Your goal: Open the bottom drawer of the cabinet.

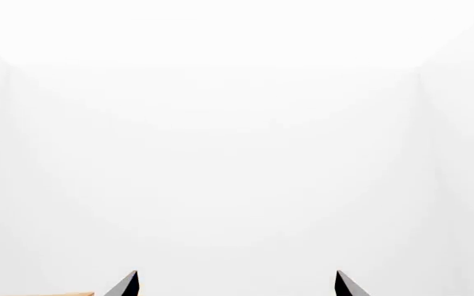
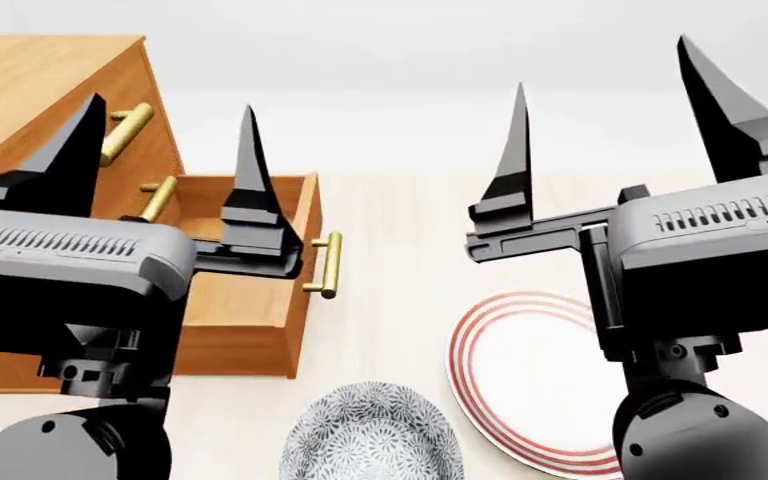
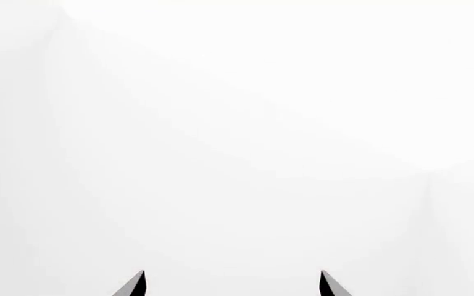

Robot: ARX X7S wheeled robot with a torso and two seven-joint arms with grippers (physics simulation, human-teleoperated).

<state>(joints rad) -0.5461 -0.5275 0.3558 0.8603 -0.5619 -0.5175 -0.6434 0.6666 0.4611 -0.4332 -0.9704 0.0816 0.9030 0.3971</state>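
The orange-brown cabinet (image 2: 37, 80) stands at the left in the head view. Its bottom drawer (image 2: 244, 320) is pulled well out toward the plate, and its brass bar handle (image 2: 329, 264) is free. The two upper drawers sit flush, their handles (image 2: 127, 130) closer to the cabinet face. My left gripper (image 2: 171, 103) is raised in front of the cabinet, open and empty, its fingertips pointing up. My right gripper (image 2: 602, 62) is raised at the right, open and empty. The left wrist view shows only my left gripper (image 1: 236, 272) and a sliver of orange wood against white, the right wrist view only my right gripper (image 3: 232, 272).
A white plate with red rings (image 2: 531, 380) lies on the pale floor-like surface right of the drawer. A grey patterned bowl (image 2: 371, 435) sits near the bottom edge, just below the drawer's front. A sliver of orange wood (image 1: 56, 294) shows in the left wrist view.
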